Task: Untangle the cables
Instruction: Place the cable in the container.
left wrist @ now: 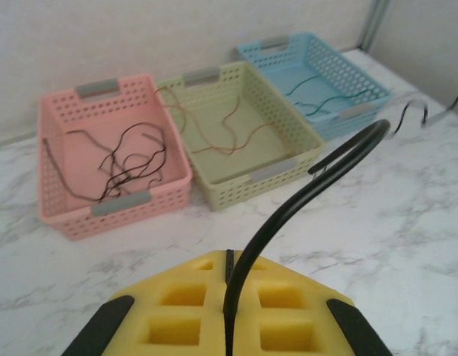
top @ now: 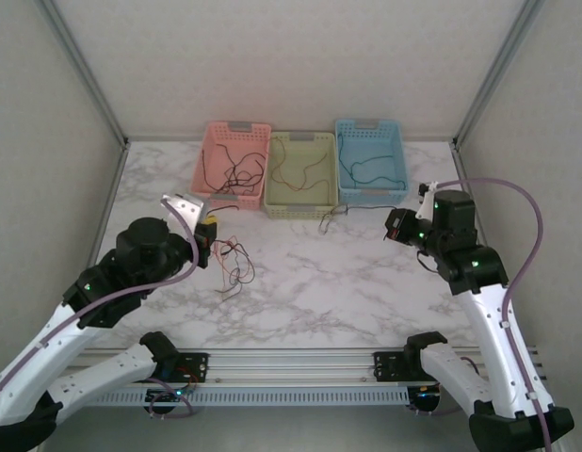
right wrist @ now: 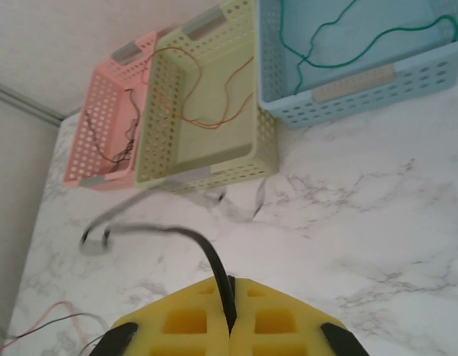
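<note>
Left end effector (left wrist: pixel 229 278) was clamped on a black cable (left wrist: pixel 310 185), right end effector (right wrist: pixel 230 308) pinched one too; red-orange cables (top: pixel 238 254) lay loose toward the counter's (top: pixel 347 297) left edge

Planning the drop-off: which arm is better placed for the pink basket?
Probably left: the left gripper, shut on a black cable, sits just before the pink basket; the right gripper is by the blue basket.

Bright, even light, faint shadows — black cable (right wrist: pixel 213 259) blurred near lens.
</note>
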`<act>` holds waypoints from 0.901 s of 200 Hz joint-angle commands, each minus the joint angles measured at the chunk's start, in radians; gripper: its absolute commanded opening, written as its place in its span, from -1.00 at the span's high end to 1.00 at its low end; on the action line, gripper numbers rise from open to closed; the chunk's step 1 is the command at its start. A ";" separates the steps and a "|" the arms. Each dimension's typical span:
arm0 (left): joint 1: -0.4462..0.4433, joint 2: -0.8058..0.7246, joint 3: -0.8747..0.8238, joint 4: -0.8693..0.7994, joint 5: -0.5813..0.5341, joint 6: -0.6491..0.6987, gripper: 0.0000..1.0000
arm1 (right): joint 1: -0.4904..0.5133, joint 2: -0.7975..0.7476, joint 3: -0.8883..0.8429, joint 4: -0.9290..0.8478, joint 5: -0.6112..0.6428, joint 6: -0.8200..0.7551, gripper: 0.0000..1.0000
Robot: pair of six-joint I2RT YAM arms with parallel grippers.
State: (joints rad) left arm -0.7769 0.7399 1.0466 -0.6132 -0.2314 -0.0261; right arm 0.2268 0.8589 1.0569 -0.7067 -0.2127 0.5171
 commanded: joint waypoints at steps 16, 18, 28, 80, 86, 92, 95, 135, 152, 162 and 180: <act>0.035 0.004 -0.017 -0.055 -0.114 0.020 1.00 | -0.001 0.038 0.074 0.096 -0.175 0.088 1.00; 0.037 0.004 -0.017 -0.056 -0.119 0.019 1.00 | 0.000 0.041 0.076 0.103 -0.183 0.094 1.00; 0.047 0.001 -0.019 -0.067 -0.132 0.019 1.00 | 0.000 0.057 0.088 0.144 -0.218 0.127 1.00; 0.082 -0.063 -0.066 -0.118 -0.159 -0.014 1.00 | 0.069 0.203 0.235 0.272 -0.209 0.224 1.00; 0.082 -0.075 -0.076 -0.122 -0.161 -0.019 1.00 | 0.089 0.230 0.260 0.283 -0.190 0.229 1.00; 0.083 -0.085 -0.083 -0.127 -0.164 -0.025 1.00 | 0.111 0.260 0.285 0.294 -0.172 0.227 1.00; 0.084 -0.090 -0.087 -0.129 -0.165 -0.028 1.00 | 0.122 0.275 0.300 0.299 -0.161 0.227 1.00; 0.087 -0.148 -0.112 -0.166 -0.183 -0.051 1.00 | 0.255 0.526 0.496 0.344 0.039 0.187 1.00; 0.087 -0.169 -0.125 -0.175 -0.195 -0.050 1.00 | 0.286 0.649 0.596 0.364 0.102 0.195 1.00; 0.087 -0.183 -0.137 -0.176 -0.197 -0.049 1.00 | 0.302 0.731 0.675 0.360 0.122 0.187 1.00; 0.087 -0.212 -0.157 -0.173 -0.195 -0.057 1.00 | 0.329 0.883 0.821 0.336 0.169 0.184 1.00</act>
State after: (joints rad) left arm -0.7021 0.5617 0.9207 -0.7616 -0.3988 -0.0582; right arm 0.5240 1.5948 1.7226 -0.3851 -0.1543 0.7181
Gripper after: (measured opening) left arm 0.058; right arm 0.048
